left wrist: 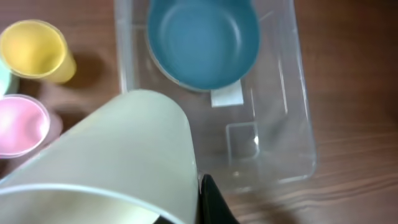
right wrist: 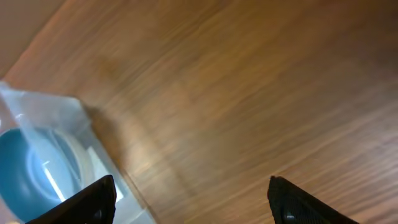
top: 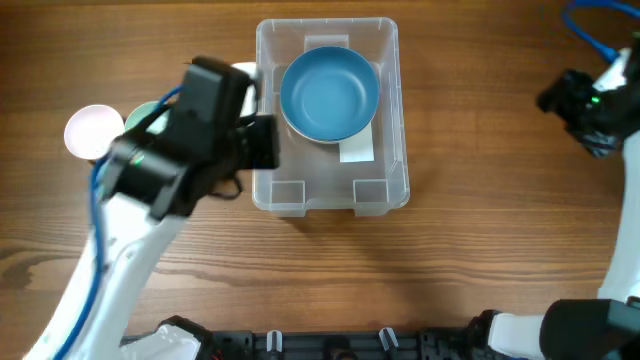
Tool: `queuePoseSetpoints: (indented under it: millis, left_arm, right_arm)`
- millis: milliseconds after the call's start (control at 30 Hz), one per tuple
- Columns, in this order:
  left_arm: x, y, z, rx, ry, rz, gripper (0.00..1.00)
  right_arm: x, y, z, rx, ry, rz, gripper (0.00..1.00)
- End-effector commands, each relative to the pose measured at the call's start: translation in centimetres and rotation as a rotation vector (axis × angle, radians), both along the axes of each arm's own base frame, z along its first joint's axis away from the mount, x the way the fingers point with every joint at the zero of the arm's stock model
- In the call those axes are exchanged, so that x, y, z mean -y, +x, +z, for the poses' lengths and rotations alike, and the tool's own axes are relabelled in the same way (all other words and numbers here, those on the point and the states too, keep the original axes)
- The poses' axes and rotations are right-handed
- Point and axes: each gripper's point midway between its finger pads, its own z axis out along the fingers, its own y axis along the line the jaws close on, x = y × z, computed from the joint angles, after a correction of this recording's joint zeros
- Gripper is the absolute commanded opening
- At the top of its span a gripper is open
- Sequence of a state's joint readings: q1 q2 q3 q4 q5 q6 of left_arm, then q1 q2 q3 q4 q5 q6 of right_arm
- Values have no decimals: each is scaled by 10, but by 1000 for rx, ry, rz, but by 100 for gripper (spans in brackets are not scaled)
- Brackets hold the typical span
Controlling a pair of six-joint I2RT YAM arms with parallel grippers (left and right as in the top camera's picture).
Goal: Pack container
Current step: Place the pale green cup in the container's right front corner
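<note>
A pale cup [left wrist: 118,155] is clamped in the left gripper [top: 258,142]. With the container [left wrist: 298,124] just ahead of the jaws, release is best made short of the bowl [left wrist: 202,40]. The right gripper [right wrist: 193,199] is held parted.

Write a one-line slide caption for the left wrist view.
Pale cup held close to the camera, clear container with blue bowl behind; yellow cup and pink cup on the table.

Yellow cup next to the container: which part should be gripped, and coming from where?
Probably the rim, from above: one finger inside, one outside. The yellow cup stands mouth up, so its rim is exposed. The pink cup crowds one side, so pinch the wall facing the container, where the table is bare.
</note>
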State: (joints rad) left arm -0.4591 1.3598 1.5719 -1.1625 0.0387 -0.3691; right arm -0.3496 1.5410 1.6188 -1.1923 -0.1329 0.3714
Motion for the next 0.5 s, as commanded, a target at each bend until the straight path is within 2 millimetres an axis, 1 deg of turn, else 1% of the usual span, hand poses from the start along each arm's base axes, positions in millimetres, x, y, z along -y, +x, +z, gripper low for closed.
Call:
queuePoseSetpoints:
  millis: [0,67,100,133,200,233,267,300,367,400,433,467]
  left_arm:
    - [28,23,-62,-138,98,-42,4]
    - [37,26,-105,-254,166,-69,4]
    - [41,26,-123,-302,191,-86,4]
    - [44,25,-138,-344,208,-96,4]
    - [50,22,-160,-405,224,-111,4]
    - [57,21,-165,-423,207,-128,4]
    - [64,19,-166,-418,200,-146,4]
    - [83,16,-163,-370,208,-224,4]
    - [113,9,-156,-312,197,-312,4]
    - [123,5,-155,-295,193,-355,4]
    - [137,-3,-157,-277,200,-419,4]
    - [147,-8,-164,-278,206,-463,4]
  right_arm:
    - [-2,0,-6,-8,35,32,79]
    - [-4,-1,-6,-11,37,34,79]
    - [-4,-1,-6,-11,37,35,79]
    - [-4,-1,-6,-11,37,35,79]
    - [-4,-1,-6,-11,37,35,79]
    - [-4,-1,-6,-11,37,35,79]
    - [-4,-1,-6,-11,37,35,79]
    - [-4,0,-6,-10,37,35,79]
    - [-4,0,-6,-10,37,35,79]
    - [-4,-1,-6,-12,38,35,79]
    - [-4,-1,-7,-15,39,35,79]
    - [-5,-2,-7,-17,40,35,79]
